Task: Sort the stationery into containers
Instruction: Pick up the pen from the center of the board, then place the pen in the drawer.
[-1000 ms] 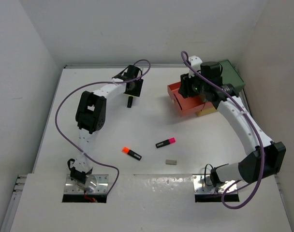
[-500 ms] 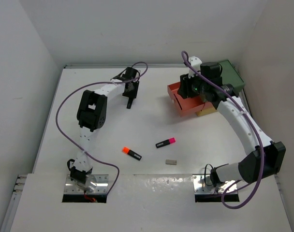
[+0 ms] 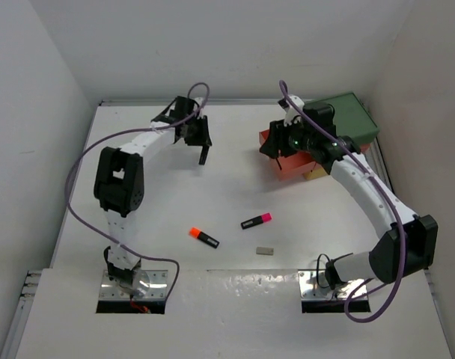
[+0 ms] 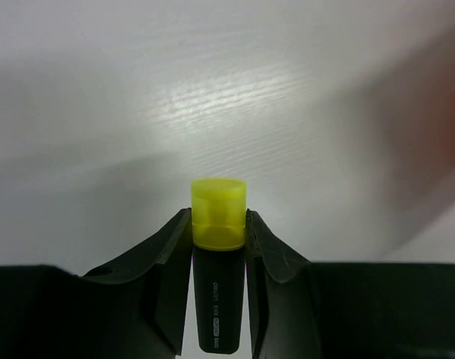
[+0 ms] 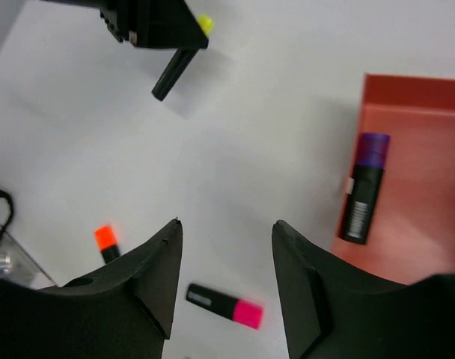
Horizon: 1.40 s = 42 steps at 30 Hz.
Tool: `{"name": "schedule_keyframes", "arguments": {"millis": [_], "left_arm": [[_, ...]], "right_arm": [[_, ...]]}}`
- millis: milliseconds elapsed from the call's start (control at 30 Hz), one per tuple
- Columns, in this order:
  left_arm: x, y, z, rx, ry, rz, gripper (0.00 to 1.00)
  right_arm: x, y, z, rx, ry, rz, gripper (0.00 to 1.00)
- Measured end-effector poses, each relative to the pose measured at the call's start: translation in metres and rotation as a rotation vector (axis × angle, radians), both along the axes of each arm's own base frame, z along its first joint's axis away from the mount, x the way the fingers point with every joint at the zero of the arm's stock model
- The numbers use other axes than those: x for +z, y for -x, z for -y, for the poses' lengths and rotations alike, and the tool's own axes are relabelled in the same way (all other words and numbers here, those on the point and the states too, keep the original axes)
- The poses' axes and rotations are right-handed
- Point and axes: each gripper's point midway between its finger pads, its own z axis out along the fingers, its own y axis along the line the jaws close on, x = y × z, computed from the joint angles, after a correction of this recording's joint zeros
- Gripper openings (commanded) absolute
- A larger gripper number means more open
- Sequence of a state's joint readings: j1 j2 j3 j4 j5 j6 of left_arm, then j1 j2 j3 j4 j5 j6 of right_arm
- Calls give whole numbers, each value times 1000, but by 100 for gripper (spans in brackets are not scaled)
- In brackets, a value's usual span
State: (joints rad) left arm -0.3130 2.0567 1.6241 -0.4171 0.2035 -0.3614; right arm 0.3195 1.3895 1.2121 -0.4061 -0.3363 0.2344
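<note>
My left gripper point(image 4: 219, 218) is shut on a black highlighter with a yellow cap point(image 4: 219, 212). It hangs a little above the table at the back left point(image 3: 203, 155), body slanting down. My right gripper point(image 5: 226, 224) is open and holds nothing, hovering left of the coral-red drawer point(image 5: 422, 127). A purple-capped highlighter point(image 5: 364, 187) lies inside that drawer. On the table lie a pink-capped highlighter point(image 3: 256, 221), an orange-capped one point(image 3: 203, 237) and a small grey eraser point(image 3: 266, 251).
The red drawer point(image 3: 291, 166) sticks out of a stack at the back right, under a green box point(image 3: 356, 120) and over a yellow one point(image 3: 317, 174). White walls close in the table on three sides.
The left gripper has shut on the yellow-capped highlighter and raised it off the table. The right gripper has swung left, away from over the red drawer, and opened a little wider.
</note>
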Motion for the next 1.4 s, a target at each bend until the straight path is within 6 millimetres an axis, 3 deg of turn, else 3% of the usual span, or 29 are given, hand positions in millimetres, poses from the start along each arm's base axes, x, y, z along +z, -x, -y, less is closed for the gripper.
{"name": "schedule_keyframes", "arguments": {"millis": [100,167,233,300,367,500,833,1133,1200,1233,1267,1300,1333,1367,1400], "left_arm": [[70,-1,5,57,97,104,0],[123,3,14,73,192,191,0],[164,12,21,74,271,260,0],[196,23,26,67,337,309,0],[216,30,33,57,387,336,0],[218,37,41,44,427,317,0],[199,51,53,11,460,233,0],[198,60,60,-15,511,197,0],[200,61,61,-19,520,203,0],[200,61,60,-20,523,207,3],[201,61,59,-20,527,208,12],[201,61,58,-19,530,211,28],[201,60,55,-13,535,214,68],[201,61,54,-15,539,217,95],[200,63,51,-14,542,212,100]], "right_arm": [[7,0,-21,10,-67,-8,50],[11,-3,-37,9,-117,-21,51],[14,-8,-54,9,-158,-32,55],[16,-13,-71,11,-175,-35,56],[17,-19,-86,9,-182,-30,58],[25,-29,-109,11,-205,-10,60],[41,-41,-125,-6,-267,6,60],[12,-45,-136,-20,-237,-45,35],[10,-46,-137,-17,-234,-48,13],[9,-46,-136,-24,-227,-46,7],[8,-46,-135,-24,-222,-44,0],[8,-46,-136,-20,-221,-41,0],[8,-48,-134,-22,-217,-38,0],[8,-47,-134,-12,-212,-36,0],[7,-47,-132,-10,-205,-32,0]]}}
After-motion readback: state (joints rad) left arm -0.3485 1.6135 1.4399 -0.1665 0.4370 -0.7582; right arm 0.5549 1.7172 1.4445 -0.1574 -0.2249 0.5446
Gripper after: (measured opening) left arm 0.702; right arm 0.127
